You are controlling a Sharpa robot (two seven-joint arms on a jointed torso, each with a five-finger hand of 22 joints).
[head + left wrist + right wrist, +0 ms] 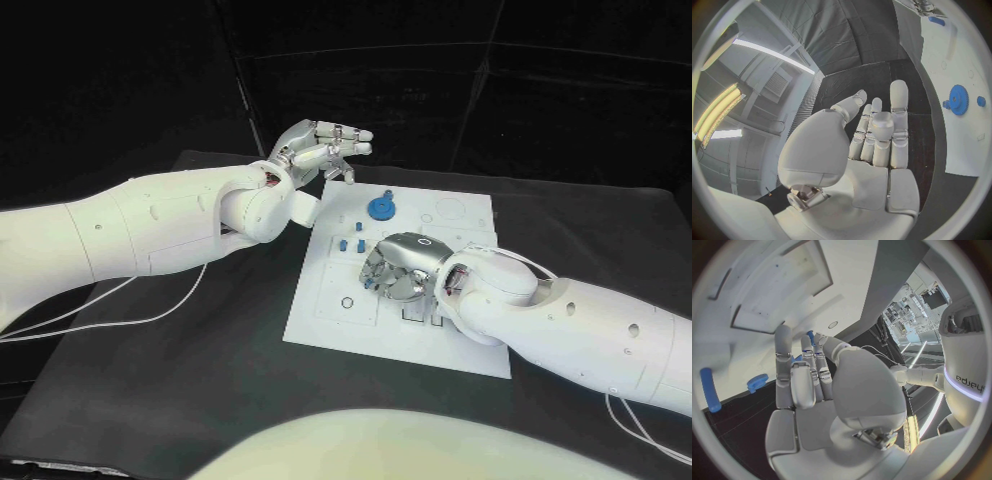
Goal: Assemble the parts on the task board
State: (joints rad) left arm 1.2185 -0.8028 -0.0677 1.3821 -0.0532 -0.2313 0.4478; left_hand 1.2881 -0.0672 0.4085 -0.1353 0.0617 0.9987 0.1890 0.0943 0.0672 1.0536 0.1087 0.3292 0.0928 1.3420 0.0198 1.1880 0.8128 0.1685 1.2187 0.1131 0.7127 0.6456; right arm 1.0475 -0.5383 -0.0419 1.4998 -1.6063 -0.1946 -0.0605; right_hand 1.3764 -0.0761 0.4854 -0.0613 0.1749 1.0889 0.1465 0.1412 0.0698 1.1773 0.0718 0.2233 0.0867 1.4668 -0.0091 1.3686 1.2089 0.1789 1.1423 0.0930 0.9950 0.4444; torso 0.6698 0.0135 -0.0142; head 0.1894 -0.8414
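The white task board (433,330) lies in the middle of the black table. A blue gear (381,207) stands on its far part, also seen as the blue gear (959,99) past my left palm. Three small blue pegs (348,243) stand nearer the middle. My left hand (323,146) is raised off the board's far left corner, fingers spread and holding nothing. My right hand (401,262) hangs over the board's middle with fingers curled down. A small blue part (810,336) sits pinched between its thumb and a finger. A long blue piece (709,389) and a round blue piece (756,382) lie beyond.
Recesses and small holes (346,302) mark the board's near half. White cables (130,320) trail over the table under my left arm. Black table surface (159,400) surrounds the board.
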